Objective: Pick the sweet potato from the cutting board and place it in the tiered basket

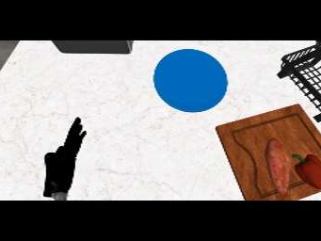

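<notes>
A long pinkish-brown sweet potato (278,164) lies lengthwise on the wooden cutting board (253,139) at the lower right of the counter. Just right of it on the same board sits a red bell pepper (313,170). The black wire tiered basket (314,77) stands at the far right edge, behind the board, partly cut off by the view. My left hand (63,157) rests at the lower left with its fingers straight and pointing up, holding nothing, far from the board. My right hand does not show.
A blue plate (190,80) lies in the middle of the white marble counter (107,94), left of the basket. A dark grey box-like object (93,46) sits at the back edge, upper left. The counter's left edge runs diagonally at the top left.
</notes>
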